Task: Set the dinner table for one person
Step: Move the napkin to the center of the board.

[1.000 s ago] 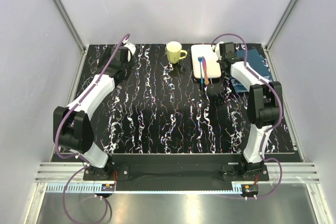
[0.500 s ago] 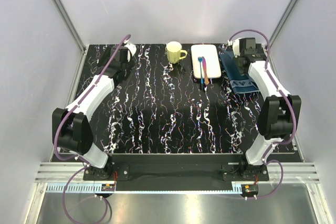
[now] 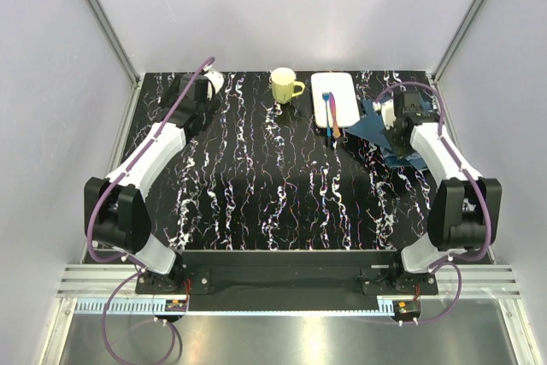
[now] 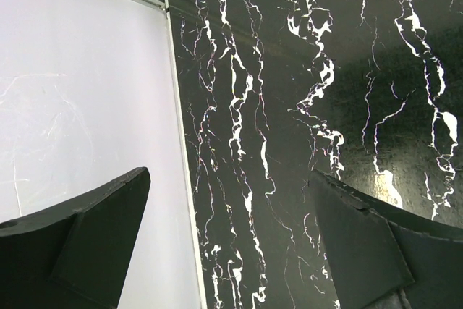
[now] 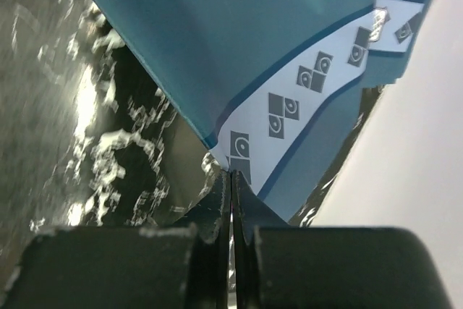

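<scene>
Table (image 3: 256,194): black, with white marble-like veins and faint colour.
Mat (image 5: 253,34): dark blue; white border with dark square motifs.
Mug (image 3: 284,85): pale yellow.
Plate (image 3: 344,90): white.
Cutlery (image 3: 326,114): one blue, one orange.
Arms (image 3: 158,147): white and black.
Cables (image 3: 183,97): purple.

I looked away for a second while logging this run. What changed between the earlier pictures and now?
The right end effector, shut on the blue placemat, drew back toward the near side, pulling the cloth up so a corner now points at the white plate. The left end effector, yellow mug and cutlery on the plate stayed put.
</scene>
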